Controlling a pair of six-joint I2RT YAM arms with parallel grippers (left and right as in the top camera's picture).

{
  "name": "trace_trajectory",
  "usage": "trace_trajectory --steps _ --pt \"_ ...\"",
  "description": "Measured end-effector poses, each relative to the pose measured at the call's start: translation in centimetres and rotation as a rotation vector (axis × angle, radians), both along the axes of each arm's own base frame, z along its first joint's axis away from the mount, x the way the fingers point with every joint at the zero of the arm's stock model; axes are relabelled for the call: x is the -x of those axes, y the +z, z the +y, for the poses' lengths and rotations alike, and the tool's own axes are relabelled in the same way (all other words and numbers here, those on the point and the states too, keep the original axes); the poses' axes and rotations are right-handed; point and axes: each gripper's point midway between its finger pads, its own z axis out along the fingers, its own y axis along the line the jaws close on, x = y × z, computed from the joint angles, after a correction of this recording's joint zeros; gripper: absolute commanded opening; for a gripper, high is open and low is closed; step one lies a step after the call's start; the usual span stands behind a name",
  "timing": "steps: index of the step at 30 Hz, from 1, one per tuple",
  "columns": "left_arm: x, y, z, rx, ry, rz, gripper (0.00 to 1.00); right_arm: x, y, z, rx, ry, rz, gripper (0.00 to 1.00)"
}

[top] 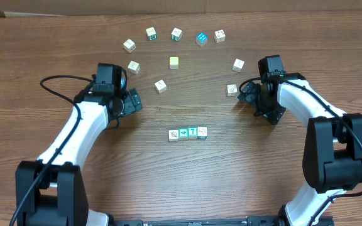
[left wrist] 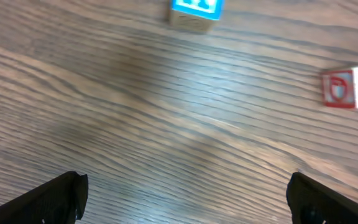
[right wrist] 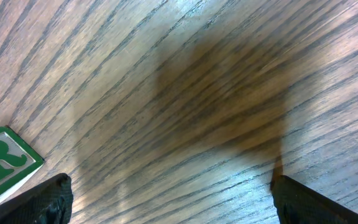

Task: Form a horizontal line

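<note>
The horizontal line (top: pixel 188 133) is a short straight row of tiny letter cubes at the table's middle front: a white-faced one at each end and two teal-green ones between, one marked 7. My left gripper (top: pixel 132 100) hovers up and to the left of the row, open and empty; in the left wrist view the left gripper (left wrist: pixel 185 202) has only bare wood between its fingers. My right gripper (top: pixel 249 94) stands up and to the right of the row, also open and empty. In the right wrist view the right gripper (right wrist: pixel 173 202) spans bare wood.
Loose cubes form an arc at the back: white ones (top: pixel 129 44), a blue one (top: pixel 201 39), a pale-yellow one (top: pixel 174 62). A white cube (top: pixel 232 90) lies just left of my right gripper. A green R cube (right wrist: pixel 2 162) and a blue-faced cube (left wrist: pixel 194 12) show in the wrist views.
</note>
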Motion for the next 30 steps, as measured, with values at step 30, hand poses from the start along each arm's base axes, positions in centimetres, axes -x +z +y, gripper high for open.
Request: trace_trajectory --steps 30 --pt "4.0 -0.3 -4.0 -0.005 -0.135 0.023 1.0 0.0 0.0 0.0 0.0 0.0 0.0 1.0"
